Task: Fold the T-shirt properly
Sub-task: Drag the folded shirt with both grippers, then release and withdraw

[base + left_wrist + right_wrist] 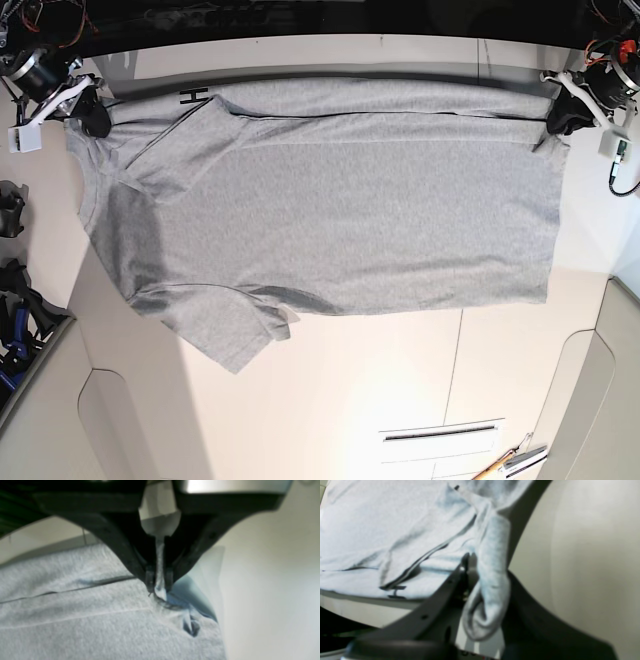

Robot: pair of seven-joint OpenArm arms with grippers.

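The light grey T-shirt (330,200) lies spread across the white table, its far long edge folded over toward the middle, with a bit of black lettering (190,96) showing at the far left. My left gripper (562,122) is at the shirt's far right corner, shut on a pinch of the cloth (160,565). At the far left, my right gripper (95,120) is shut on the shirt near the collar, and a bunch of fabric (492,580) sits between its black fingers (445,590). One sleeve (225,330) points toward the near side.
The white table (400,400) extends toward the near edge, with a slot (440,433) and some tools (510,462) at the near right. Cables and arm hardware (15,300) sit off the left edge.
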